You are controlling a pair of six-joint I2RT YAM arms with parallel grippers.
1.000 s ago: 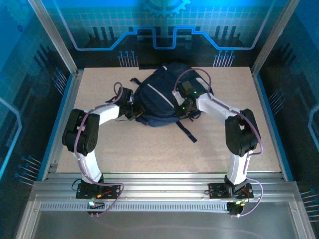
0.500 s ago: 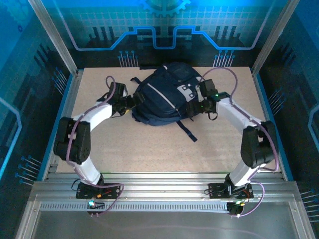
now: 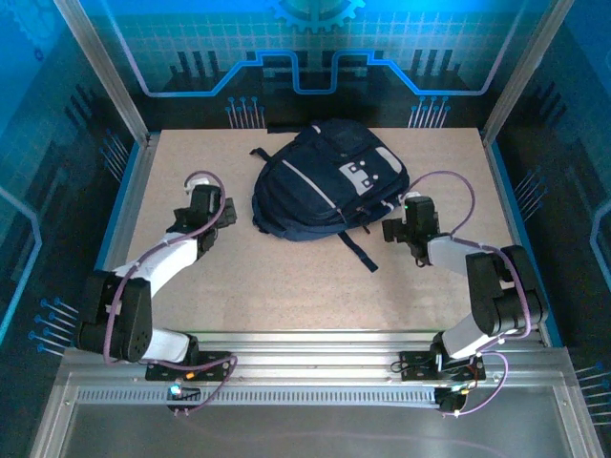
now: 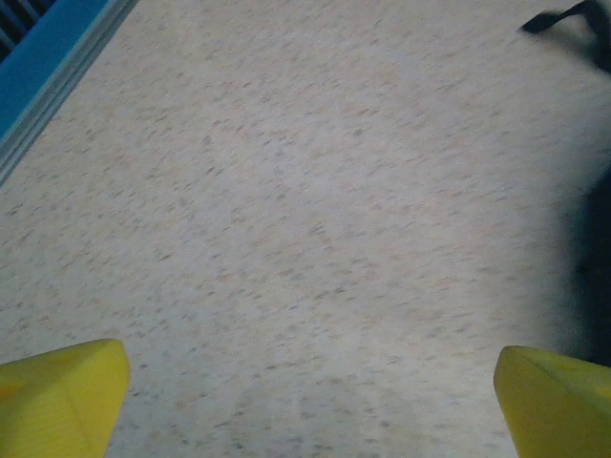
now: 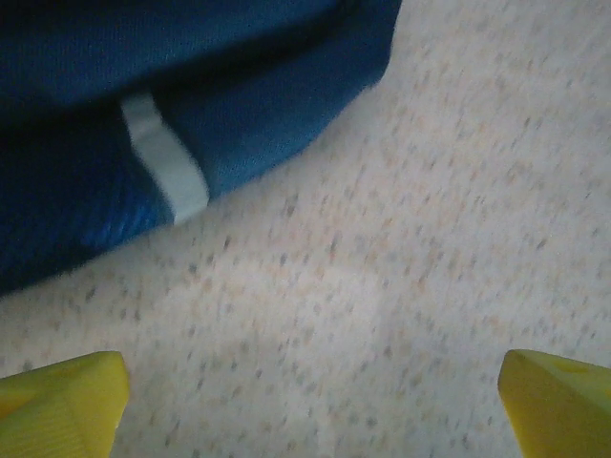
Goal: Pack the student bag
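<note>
We list: student bag (image 3: 320,181), upper centre, packing judged done; left gripper (image 4: 310,382), right gripper (image 5: 310,382) wide, empty; next, park arms.

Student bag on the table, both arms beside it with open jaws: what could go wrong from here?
1. A loose strap trails from the student bag near the right gripper; an approach there might snag it.
2. The soft bag lies free on the table, so a one-sided push may slide it.
</note>
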